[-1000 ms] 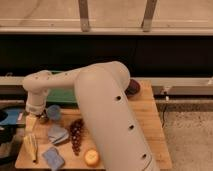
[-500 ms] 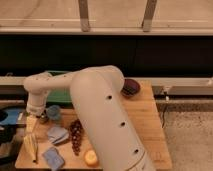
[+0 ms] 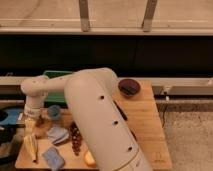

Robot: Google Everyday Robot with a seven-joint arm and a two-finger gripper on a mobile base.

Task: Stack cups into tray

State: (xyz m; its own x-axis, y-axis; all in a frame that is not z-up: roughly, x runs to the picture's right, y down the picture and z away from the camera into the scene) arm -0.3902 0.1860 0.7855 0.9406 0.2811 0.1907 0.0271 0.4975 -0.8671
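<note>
- Cream-white and thick, the robot's arm (image 3: pixel 100 120) crosses the wooden bench (image 3: pixel 147 125) from the near right and bends down at its wrist, just left of the light-blue cup (image 3: pixel 54 112).
- At the end of that wrist, the hand (image 3: pixel 31 119) hangs low over the bench, just left of the light-blue cup and apart from it. From where I stand I cannot tell whether it is released or clenched, or whether it is grasping anything.
- That cup stands upright on the wood, mouth up, outside the tray.
- Beyond the light-blue cup, toward the far side, lies the green tray (image 3: pixel 56 75). The arm hides most of it, so only its left part and rim show.
- Well to the right of the cup, past the arm, sits the dark purple bowl (image 3: pixel 129 87), near the far edge of the bench.
- In front of the cup and a little right, a bunch of dark grapes (image 3: pixel 76 139) lies close against the arm.
- A blue-grey cloth (image 3: pixel 57 134) lies just in front of the cup, and a second blue-grey cloth (image 3: pixel 53 157) lies further forward, near the front edge.
- In front and left of the cup, a long yellow piece (image 3: pixel 31 146) lies below the hand.
- An orange piece (image 3: pixel 90 159) lies forward and right of the cup, partly hidden by the arm.
</note>
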